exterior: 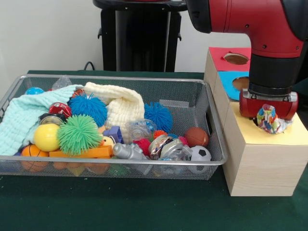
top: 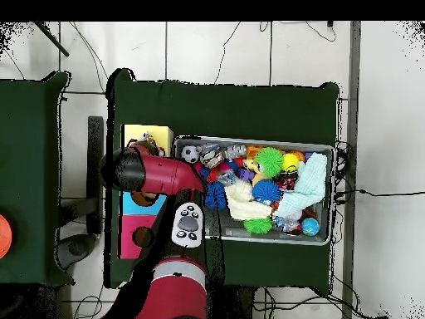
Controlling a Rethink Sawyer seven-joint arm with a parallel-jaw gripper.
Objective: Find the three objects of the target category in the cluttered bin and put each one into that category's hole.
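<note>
My gripper (exterior: 268, 115) hangs over the yellow paper top (exterior: 294, 133) of the pale wooden box, to the right of the wire mesh bin (exterior: 120, 78). It is shut on a small floppy piece with a red, blue, yellow and white pattern (exterior: 269, 120), which hangs down onto the yellow top. The yellow-topped hole is hidden under the piece and the gripper. In the overhead view the gripper (top: 146, 150) sits at the yellow top (top: 158, 133), left of the bin (top: 333, 191). I see no other patterned piece clearly among the clutter.
The bin holds a pale mint cloth (exterior: 24, 120), a cream cloth (exterior: 122, 103), spiky green (exterior: 79, 134) and blue (exterior: 88, 108) balls, a yellow ball (exterior: 46, 137), foil packets (exterior: 168, 148) and small sport balls. Behind the yellow top are the blue-topped hole (exterior: 240, 83) and the red-topped hole (exterior: 236, 58).
</note>
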